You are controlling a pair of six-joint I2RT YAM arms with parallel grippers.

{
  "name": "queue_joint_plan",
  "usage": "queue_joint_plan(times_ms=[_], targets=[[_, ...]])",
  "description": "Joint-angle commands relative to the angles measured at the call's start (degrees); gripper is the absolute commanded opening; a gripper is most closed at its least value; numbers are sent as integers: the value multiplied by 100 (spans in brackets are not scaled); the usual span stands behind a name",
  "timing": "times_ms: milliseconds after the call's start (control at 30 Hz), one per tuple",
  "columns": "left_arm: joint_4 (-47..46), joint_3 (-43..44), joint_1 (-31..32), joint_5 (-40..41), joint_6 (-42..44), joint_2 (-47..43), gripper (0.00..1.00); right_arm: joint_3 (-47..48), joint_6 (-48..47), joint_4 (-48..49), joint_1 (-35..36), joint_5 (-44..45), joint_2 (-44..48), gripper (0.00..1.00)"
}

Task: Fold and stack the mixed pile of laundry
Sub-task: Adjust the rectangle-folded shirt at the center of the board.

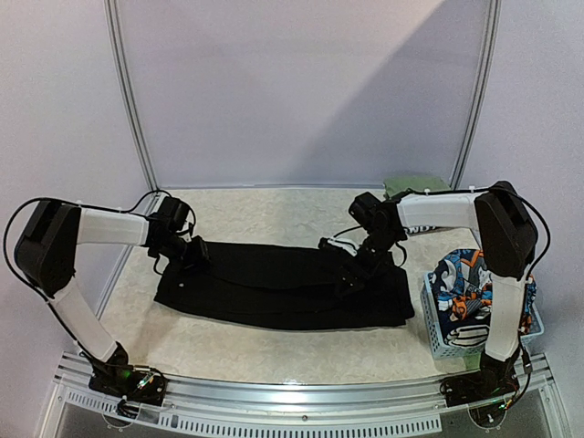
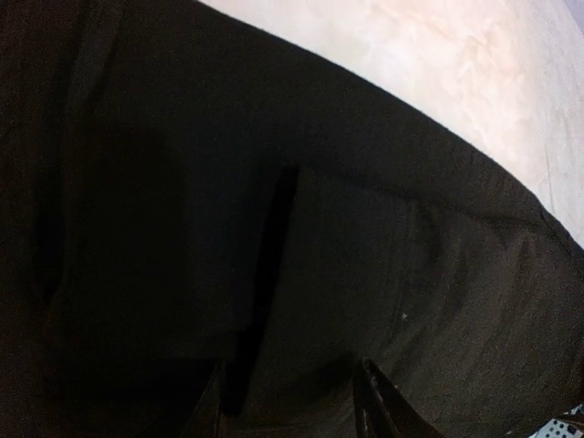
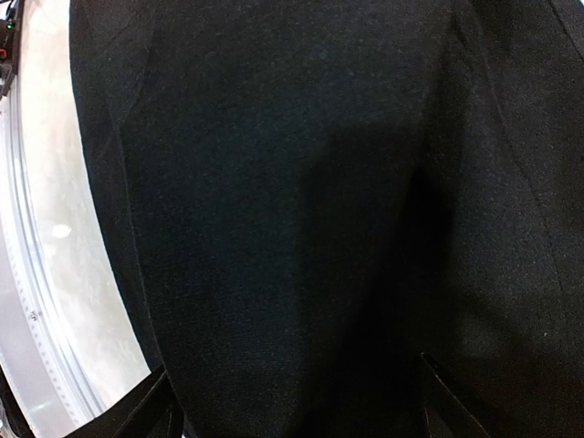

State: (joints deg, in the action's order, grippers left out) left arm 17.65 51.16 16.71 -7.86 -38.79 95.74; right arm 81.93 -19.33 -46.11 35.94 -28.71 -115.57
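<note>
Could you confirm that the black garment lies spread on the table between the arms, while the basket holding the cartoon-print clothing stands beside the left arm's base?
Not quite: the basket stands beside the right arm's base, as the top external view shows. The black garment does lie spread on the table between the arms, and the cartoon-print clothing is in the basket.

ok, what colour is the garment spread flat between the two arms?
The garment is plain black, no print. It shows best in the top external view.
</note>
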Motion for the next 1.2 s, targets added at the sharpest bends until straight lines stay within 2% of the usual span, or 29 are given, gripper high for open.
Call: queue_joint_plan(times_ms=[0,133,267,400,633,900,1167], targets=[[-328,310,-44,-309,84,277,44,-63,-94,96,-6,-19,178,85],[-300,540,-51,-497,150,432,25,-104,-241,64,19,-119,179,85],[-83,758,-43,-705,71,257,9,-161,-525,155,39,159,218,85],[144,908,-41,-778,139,-128,1,-245,-588,421,78,511,250,85],[75,1523,-45,-1293,336,-332,0,-79,243,1069,63,1210,349,80],[-608,2242,-29,-1405,-106,-377,0,-52,873,1456,7,1661,414,77],[-697,3541,186,-1620,-368,125,0,-239,1101,1665,-183,1955,602,75]])
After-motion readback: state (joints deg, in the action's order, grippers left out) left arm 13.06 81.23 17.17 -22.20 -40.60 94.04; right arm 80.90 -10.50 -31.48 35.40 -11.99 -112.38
